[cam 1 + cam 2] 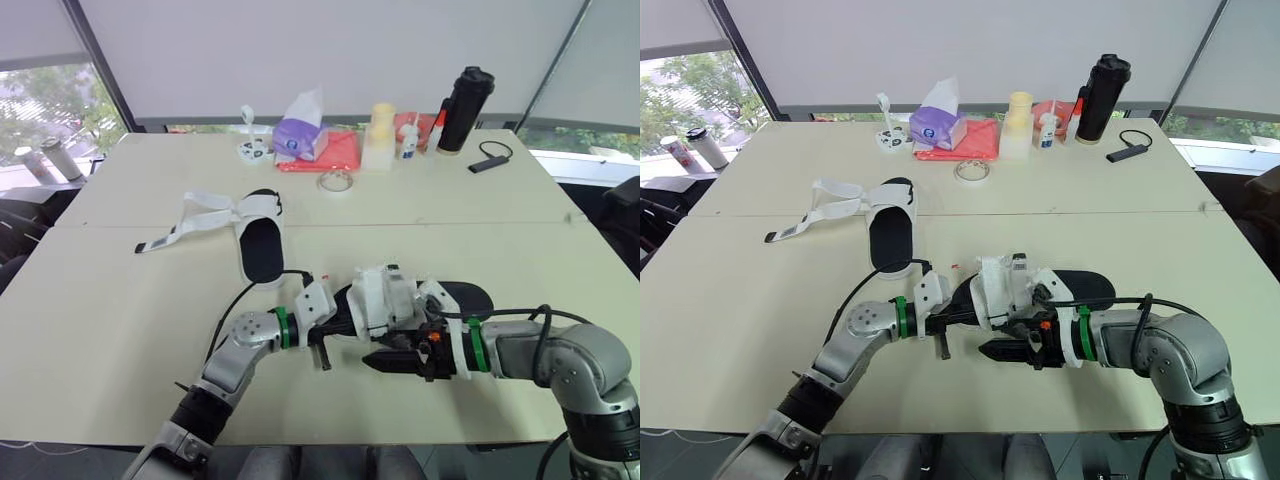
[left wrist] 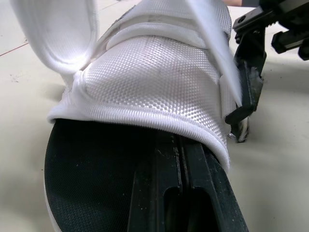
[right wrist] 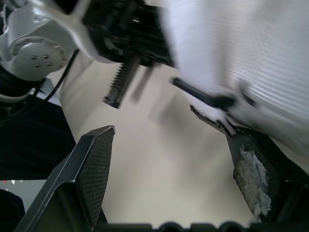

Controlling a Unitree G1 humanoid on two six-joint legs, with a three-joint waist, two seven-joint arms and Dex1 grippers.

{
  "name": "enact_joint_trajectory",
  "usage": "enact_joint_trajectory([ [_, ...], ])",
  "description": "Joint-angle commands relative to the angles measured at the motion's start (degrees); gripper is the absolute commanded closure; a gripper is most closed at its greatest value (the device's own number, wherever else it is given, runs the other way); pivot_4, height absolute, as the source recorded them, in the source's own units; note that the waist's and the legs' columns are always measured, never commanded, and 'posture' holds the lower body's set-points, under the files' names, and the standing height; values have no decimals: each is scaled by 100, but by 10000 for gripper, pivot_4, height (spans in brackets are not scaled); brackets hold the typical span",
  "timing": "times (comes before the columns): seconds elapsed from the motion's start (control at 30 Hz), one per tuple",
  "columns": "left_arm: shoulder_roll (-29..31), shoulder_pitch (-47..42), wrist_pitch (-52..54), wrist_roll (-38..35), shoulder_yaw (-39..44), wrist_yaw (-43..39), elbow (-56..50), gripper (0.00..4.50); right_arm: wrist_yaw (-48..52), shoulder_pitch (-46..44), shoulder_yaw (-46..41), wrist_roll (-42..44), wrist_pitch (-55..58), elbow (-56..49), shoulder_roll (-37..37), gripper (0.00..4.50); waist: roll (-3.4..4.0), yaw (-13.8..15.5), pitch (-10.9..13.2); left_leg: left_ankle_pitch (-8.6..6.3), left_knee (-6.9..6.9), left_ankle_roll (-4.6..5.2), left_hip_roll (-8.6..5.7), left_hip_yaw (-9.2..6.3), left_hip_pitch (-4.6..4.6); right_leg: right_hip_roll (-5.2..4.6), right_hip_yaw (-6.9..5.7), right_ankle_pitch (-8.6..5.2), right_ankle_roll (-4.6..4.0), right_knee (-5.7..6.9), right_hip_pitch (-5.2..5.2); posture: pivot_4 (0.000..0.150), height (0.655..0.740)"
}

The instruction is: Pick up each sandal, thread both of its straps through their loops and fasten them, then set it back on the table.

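Judging by the woven mesh of its upper, the near sandal [image 1: 400, 298], black-soled with broad white fabric straps, should be light and mixed in feel. The sole looks stiff enough to clamp by its rim, while the straps look soft, floppy and apt to fold away from a finger. It is at the front middle of the pale table [image 1: 120, 330], between the two arms.

The left gripper [image 1: 338, 325] is pushed into the sandal. In its wrist view its fingers [image 2: 154, 193] lie close together along the black footbed, shut and tucked under the white upper, though the contact itself is hidden. The right gripper [image 3: 169, 140] is spread wide with nothing between its pads, just beside the white upper and a strap's edge.

A strap is probably best taken near its free tip and pinched flat, since a grip at mid-strap would likely bunch the fabric. The second sandal [image 1: 262, 240], of the same make, lies flat farther back to the left, its white straps splayed loose across the table.
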Motion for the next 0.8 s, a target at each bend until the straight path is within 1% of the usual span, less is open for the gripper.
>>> enact_joint_trajectory([
  [0.03, 78, 179, 291, 274, -167, 20, 320, 45000, 108, -159, -53, 186, -381, -421, -40, 6277, 0, 0, 0, 0, 0, 0, 0, 1, 0, -1, 0, 0, 0, 0, 0, 1500, 7400],
  [0.4, 71, 171, 281, 278, -171, 16, 332, 45000, 83, -37, 192, -2, -656, -407, -250, 6277, 0, -2, 0, -1, -3, -1, 2, 1, -1, -2, 0, -3, 4, -4, 1, 1500, 7400],
  [0.57, 62, 170, 269, 280, -176, 16, 343, 45000, -12, -38, 213, 1, -608, -280, -211, 6277, 0, -4, 0, -1, -5, -1, 4, 0, -1, -2, 0, -3, 4, -5, -4, 1500, 7400],
  [0.6, 60, 171, 269, 280, -177, 18, 341, 45000, -32, -64, 182, 53, -536, -251, -176, 11373, 0, -2, 0, -1, -5, -1, 4, 1, -1, -2, 0, -3, 4, -6, -3, 1500, 7400],
  [0.63, 58, 172, 269, 280, -178, 19, 339, 45000, -49, -82, 158, 94, -486, -229, -152, 14318, 0, 1, 0, -1, -5, -1, 4, 1, -1, -3, 0, -3, 4, -6, -3, 1500, 7400],
  [0.67, 57, 172, 269, 281, -179, 21, 337, 45000, -65, -98, 141, 127, -447, -205, -137, 18584, 0, 5, 0, -1, -5, -1, 3, 1, -1, -4, 0, -3, 4, -7, -5, 1500, 7400],
  [0.7, 53, 171, 265, 283, -179, 22, 344, 45000, -75, -106, 136, 141, -433, -182, -133, 23531, 0, 5, 0, -1, -7, -1, 4, 1, -2, -4, 0, -3, 3, -10, -6, 1500, 7400],
  [0.73, 50, 172, 261, 285, -179, 23, 348, 45000, -83, -112, 116, 177, -399, -147, -115, 29702, 0, 6, 0, -1, -10, -1, 3, 0, -2, -5, 0, -2, 2, -13, -6, 1500, 7400],
  [0.8, 45, 173, 257, 289, -177, 22, 352, 45000, -96, -120, 88, 222, -354, -109, -90, 38861, 0, 7, 0, -1, -13, -1, 3, 1, -1, -5, 0, 0, -1, -15, -5, 1500, 7400],
])
